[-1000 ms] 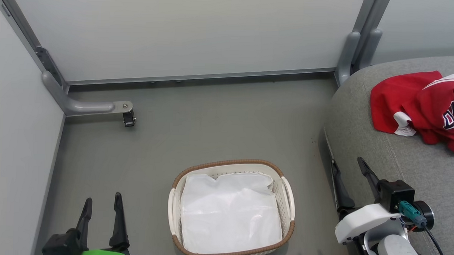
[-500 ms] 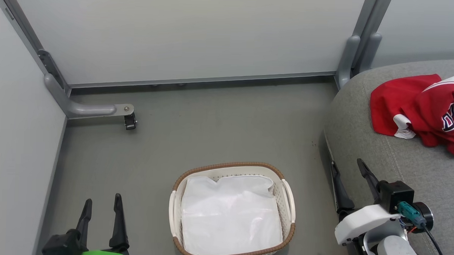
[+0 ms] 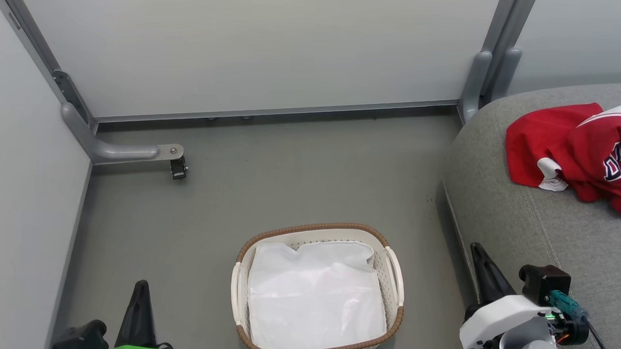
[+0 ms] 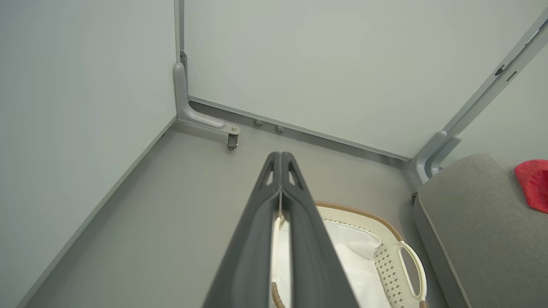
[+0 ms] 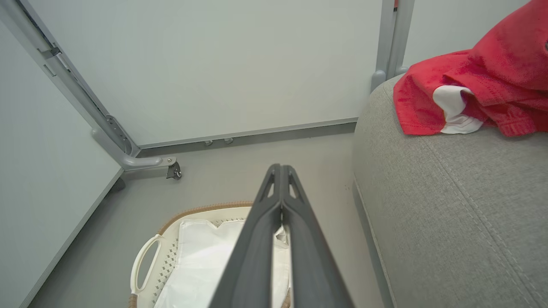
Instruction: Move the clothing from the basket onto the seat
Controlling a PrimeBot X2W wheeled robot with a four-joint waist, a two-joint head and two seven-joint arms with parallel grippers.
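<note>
The red clothing (image 3: 580, 148) with white trim and a dark blue logo lies bunched on the grey seat (image 3: 526, 218) at the right; the wrist views also catch the clothing (image 5: 471, 90) (image 4: 535, 182). On the floor stands the cream basket (image 3: 395, 281) with a brown rim, holding just a white liner sheet (image 3: 314, 296). My left gripper (image 3: 141, 287) is shut and holds nothing, low at the left of the basket. My right gripper (image 3: 477, 250) is shut and holds nothing too, beside the seat's front edge. Both pairs of fingers press together in the wrist views (image 4: 280, 158) (image 5: 280, 169).
Pale partition walls close the space at the back and left, with a grey metal foot and caster (image 3: 176, 164) on the floor at the left. A grey post (image 3: 479, 77) stands at the seat's back corner. Bare grey floor lies between basket and walls.
Both grippers have gone from open to shut, empty. The right gripper has dropped lower in the head view. The clothing and basket have not moved.
</note>
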